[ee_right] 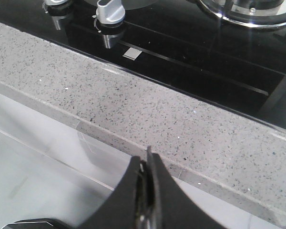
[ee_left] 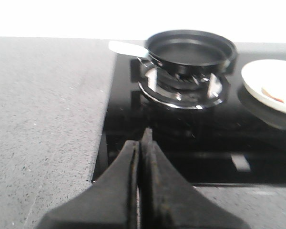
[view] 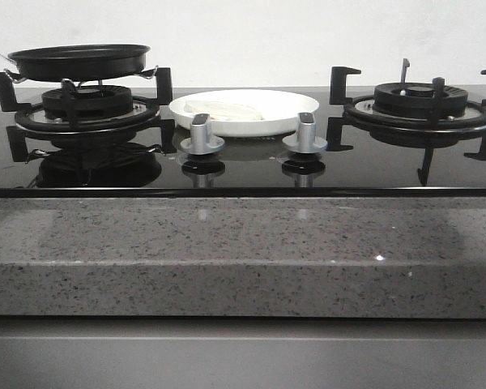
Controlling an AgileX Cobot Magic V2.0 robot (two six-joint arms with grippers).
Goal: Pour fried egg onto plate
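The white plate (view: 296, 101) lies on the black glass hob between the two burners. The fried egg (view: 223, 109), a pale flat piece, lies on it. In the left wrist view the plate (ee_left: 250, 78) shows at the edge of the frame with an orange-tinged bit of egg (ee_left: 275, 94). The black frying pan (view: 79, 61) stands on the left burner; its inside (ee_left: 190, 50) looks empty. My left gripper (ee_left: 142, 143) is shut and empty, high over the hob's near left corner, apart from the pan. My right gripper (ee_right: 147, 160) is shut and empty, in front of the counter's edge. Neither gripper shows in the front view.
The pan's pale handle (ee_left: 126, 47) points away from the plate. Two silver knobs (view: 201, 139) (view: 304, 136) stand in front of the plate. The right burner (view: 417, 101) has raised black grates. A speckled grey stone counter (view: 243, 243) runs along the front of the hob.
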